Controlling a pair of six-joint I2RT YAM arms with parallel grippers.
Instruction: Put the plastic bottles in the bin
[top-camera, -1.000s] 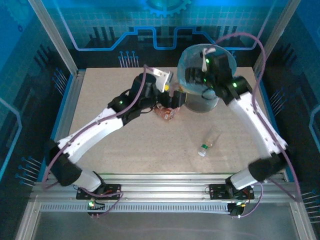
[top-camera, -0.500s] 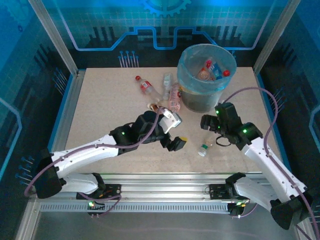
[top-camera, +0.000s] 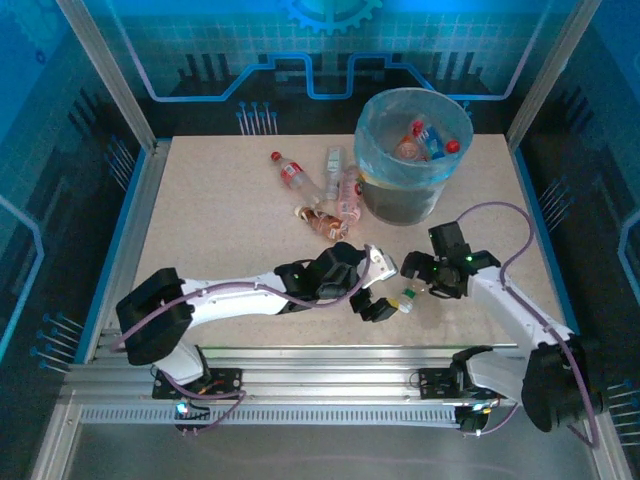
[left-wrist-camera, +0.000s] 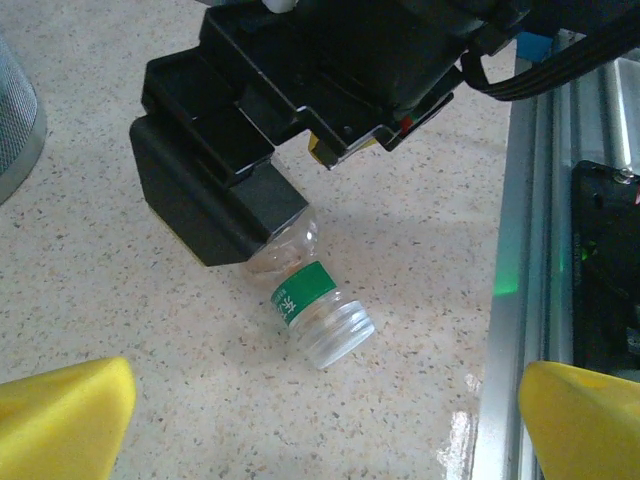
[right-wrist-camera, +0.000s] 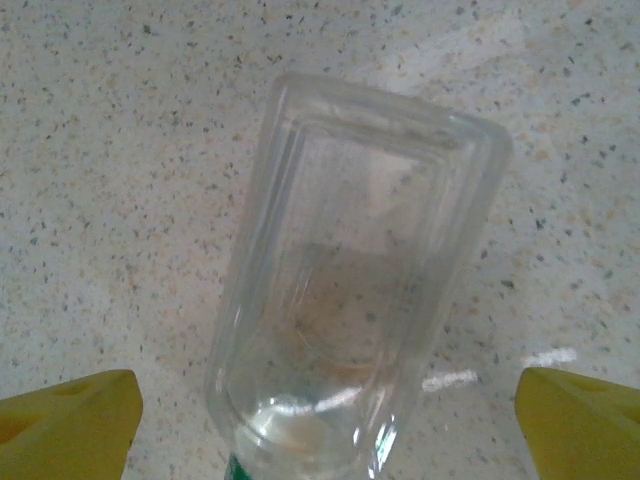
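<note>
bin: grey bucket with a blue liner (top-camera: 400, 205), far right of the surface (top-camera: 210, 240).
inside the bin: several bottles (top-camera: 425, 140) already lie in it, two red caps showing.
left on the surface: a red-capped bottle (top-camera: 291, 173); two or three more in a cluster (top-camera: 345, 185) just left of the bin; a crushed brown-labelled one (top-camera: 322, 222); a clear green-banded bottle (top-camera: 408, 293) near the front edge.
green-banded bottle: on its side, well apart from the bin, between the two arms.
right pincer (top-camera: 425, 282): fingers apart, straddling the bottle's body from above per its wrist view; not clamped on it.
left pincer (top-camera: 380, 305): fingers wide apart, holding nothing, just beside the bottle's neck end.
progress (judgement): partly done; about five bottles remain outside the bin.
step in hand (judgement): the right arm's grasp of the green-banded bottle, closing not yet made.
</note>
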